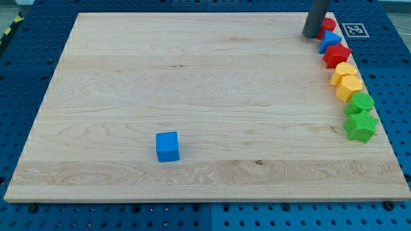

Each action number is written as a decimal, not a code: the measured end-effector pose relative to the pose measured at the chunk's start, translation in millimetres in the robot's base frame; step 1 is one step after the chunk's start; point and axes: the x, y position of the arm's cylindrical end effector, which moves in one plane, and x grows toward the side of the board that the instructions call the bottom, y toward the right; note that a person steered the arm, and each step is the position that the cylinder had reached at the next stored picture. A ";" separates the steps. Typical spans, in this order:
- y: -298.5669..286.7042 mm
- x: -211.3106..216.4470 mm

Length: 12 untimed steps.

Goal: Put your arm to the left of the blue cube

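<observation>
The blue cube point(167, 146) sits alone on the wooden board point(192, 83), low and left of the middle. My tip point(311, 35) is at the view's top right, far up and to the right of the blue cube, just left of the red block point(329, 27) at the top of the right-edge row.
Along the board's right edge runs a row of blocks: a red block, a blue triangle point(330, 41), a red star point(336, 56), two yellow blocks point(344, 71) point(350, 87), a green round block point(360, 102) and a green star point(360, 126). A blue pegboard point(26, 77) surrounds the board.
</observation>
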 end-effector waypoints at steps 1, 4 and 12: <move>-36.0 0.0; -80.6 47.7; -190.9 61.2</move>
